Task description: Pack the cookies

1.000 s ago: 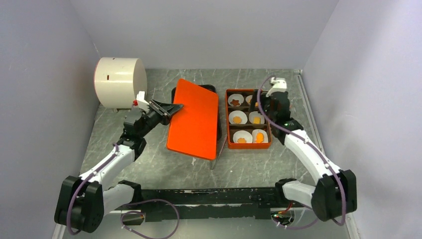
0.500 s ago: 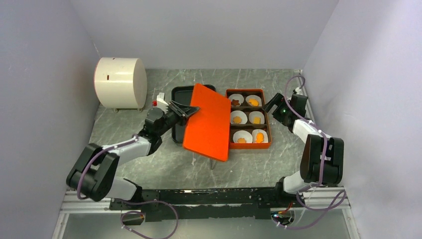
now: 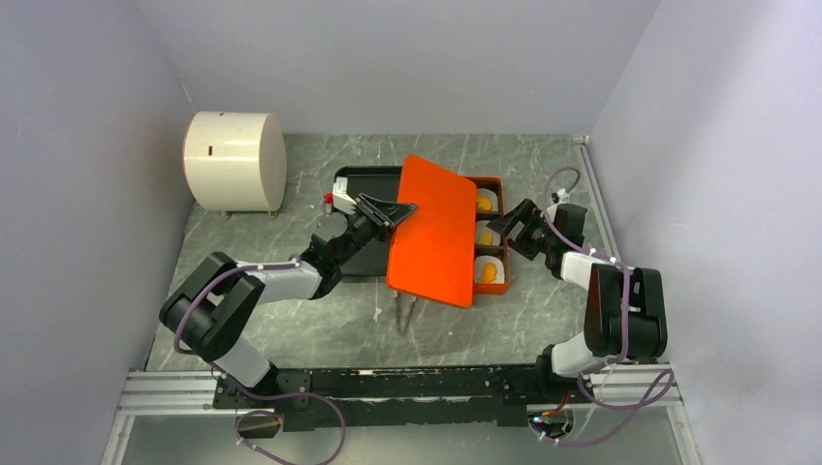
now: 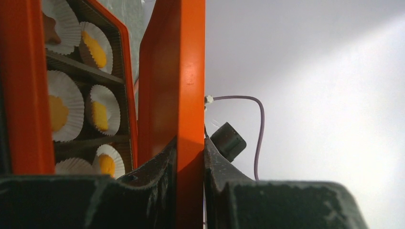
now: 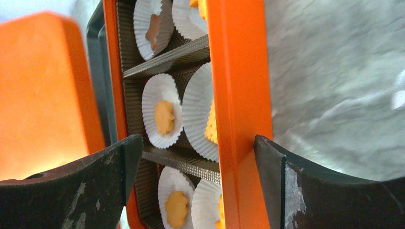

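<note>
The cookies (image 3: 488, 273) lie in white paper cups inside the orange box (image 3: 500, 184). They are orange, and one is dark brown (image 5: 154, 28). My left gripper (image 3: 397, 208) is shut on the near-left edge of the orange lid (image 3: 436, 231) and holds it tilted over the box's left column. In the left wrist view the lid's edge (image 4: 188, 95) is pinched in the gripper (image 4: 190, 157), with cookies (image 4: 95, 47) beside it. My right gripper (image 3: 514, 231) is open at the box's right side. Its jaws (image 5: 197, 152) straddle the right wall (image 5: 239, 95).
A black tray (image 3: 354, 194) lies left of the box, partly under the lid. A white cylinder (image 3: 233, 160) stands at the back left. Thin metal tweezers (image 3: 402, 310) lie on the table in front of the lid. Grey walls close in on both sides.
My left gripper has carried the lid rightward from the black tray to over the box's left column. My right gripper has come down, turned, and come to the box's right wall.
</note>
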